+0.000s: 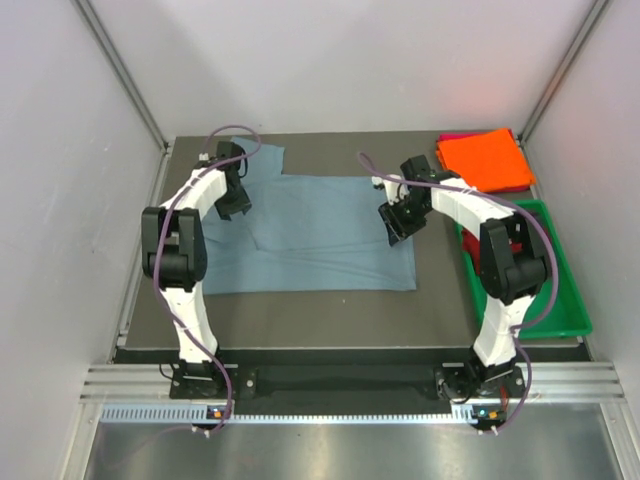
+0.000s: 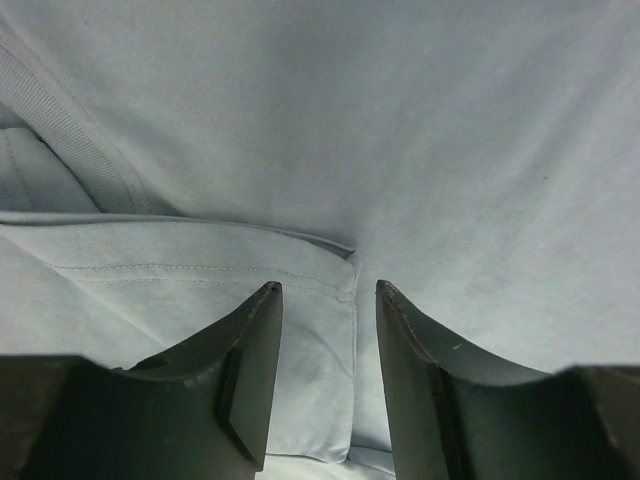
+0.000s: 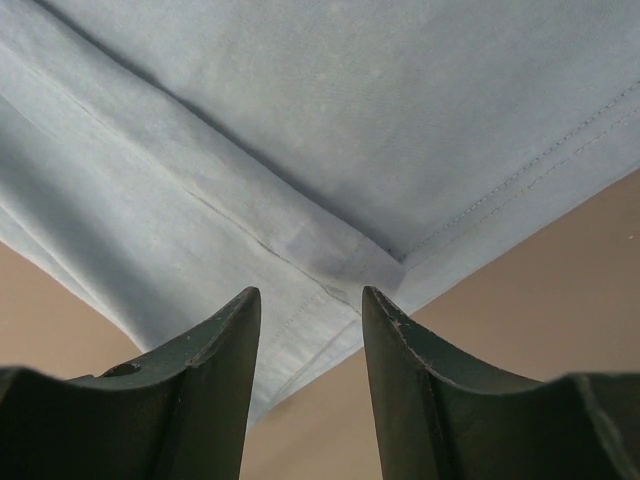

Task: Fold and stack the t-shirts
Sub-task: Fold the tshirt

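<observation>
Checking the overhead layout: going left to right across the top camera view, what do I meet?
Left tool → right tool → orange t-shirt. The blue-grey t-shirt spans beneath both tools, so it's unplaced.

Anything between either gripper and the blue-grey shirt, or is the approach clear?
Nothing visible stands in the way. The left gripper has its jaws open directly over a fold of the blue-grey t-shirt. The right gripper has open jaws over the shirt's hemmed corner. No other object shows in either wrist view.
</observation>
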You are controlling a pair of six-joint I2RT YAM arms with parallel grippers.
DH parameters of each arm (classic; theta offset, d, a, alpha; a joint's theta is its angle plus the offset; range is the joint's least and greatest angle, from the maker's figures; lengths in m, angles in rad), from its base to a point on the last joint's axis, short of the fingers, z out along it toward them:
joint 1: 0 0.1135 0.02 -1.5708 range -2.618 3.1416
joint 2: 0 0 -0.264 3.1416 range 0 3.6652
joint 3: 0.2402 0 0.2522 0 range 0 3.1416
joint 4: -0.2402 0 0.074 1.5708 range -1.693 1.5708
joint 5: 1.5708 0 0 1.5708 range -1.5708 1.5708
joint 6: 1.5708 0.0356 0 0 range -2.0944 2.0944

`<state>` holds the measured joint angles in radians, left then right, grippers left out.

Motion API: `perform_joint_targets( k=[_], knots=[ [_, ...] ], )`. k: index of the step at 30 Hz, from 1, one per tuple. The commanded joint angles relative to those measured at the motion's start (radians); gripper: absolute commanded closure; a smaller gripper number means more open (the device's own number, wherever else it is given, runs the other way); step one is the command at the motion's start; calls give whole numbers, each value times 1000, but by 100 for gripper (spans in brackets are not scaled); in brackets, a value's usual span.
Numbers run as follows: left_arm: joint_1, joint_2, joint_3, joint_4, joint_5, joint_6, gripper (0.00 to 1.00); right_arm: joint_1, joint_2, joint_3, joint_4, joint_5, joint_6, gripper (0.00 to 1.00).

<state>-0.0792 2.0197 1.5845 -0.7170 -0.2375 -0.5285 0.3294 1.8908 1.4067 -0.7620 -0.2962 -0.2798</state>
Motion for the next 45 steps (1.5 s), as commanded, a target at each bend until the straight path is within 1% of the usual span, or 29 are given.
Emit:
perform_joint_targets(
  k=[1, 6, 9, 16, 20, 21, 23, 24, 27, 28, 30, 32, 33, 34, 35, 37, 38, 42, 45],
  knots=[
    [-7, 14, 42, -24, -45, -7, 52, -9, 7, -8, 41, 8, -50, 55],
    [-11, 25, 19, 16, -57, -25, 53, -9, -2, -2, 55, 16, -24, 55],
    [-11, 46, 31, 14, -74, -39, 55, -9, -10, -9, 55, 12, -19, 55],
    [-19, 77, 54, 17, -75, -25, 59, -9, 2, -20, 61, 31, -27, 55],
    [-25, 82, 63, 28, -72, -8, 61, -9, -4, -17, 58, 12, -38, 54],
    [-25, 89, 72, 27, -69, -8, 65, -9, -7, -17, 59, 6, -41, 54],
    [-27, 97, 80, 18, -65, -7, 69, -9, -12, -21, 59, -3, -44, 54],
    [-27, 103, 89, 11, -66, -8, 75, -10, -12, -23, 59, -3, -42, 54],
    [-30, 109, 104, -2, -68, -5, 88, -10, -9, -28, 58, 5, -45, 54],
    [-31, 108, 106, -2, -69, -7, 95, -10, -7, -29, 56, 9, -44, 54],
    [-36, 108, 112, -2, -69, -4, 100, -10, -4, -32, 55, 11, -45, 54],
    [-40, 108, 118, -5, -74, 1, 100, -13, -6, -32, 50, 15, -47, 54],
    [-40, 112, 130, -15, -98, 1, 100, -13, -7, -32, 52, 19, -50, 54],
    [-42, 116, 141, -50, -117, -2, 100, -18, -10, -32, 50, 19, -48, 54],
    [-42, 119, 153, -73, -134, -14, 97, -21, -13, -31, 47, 16, -51, 54],
    [-44, 116, 166, -97, -174, -22, 84, -23, -16, -31, 47, 6, -52, 53],
    [-47, 108, 149, -88, -178, -22, 73, -24, -16, -32, 47, 6, -53, 53],
    [-47, 96, 124, -67, -175, -22, 66, -24, -1, -29, 50, 6, -55, 53],
    [-50, 114, 121, -73, -166, -27, 64, -26, 10, -26, 53, 12, -56, 53]
  ],
)
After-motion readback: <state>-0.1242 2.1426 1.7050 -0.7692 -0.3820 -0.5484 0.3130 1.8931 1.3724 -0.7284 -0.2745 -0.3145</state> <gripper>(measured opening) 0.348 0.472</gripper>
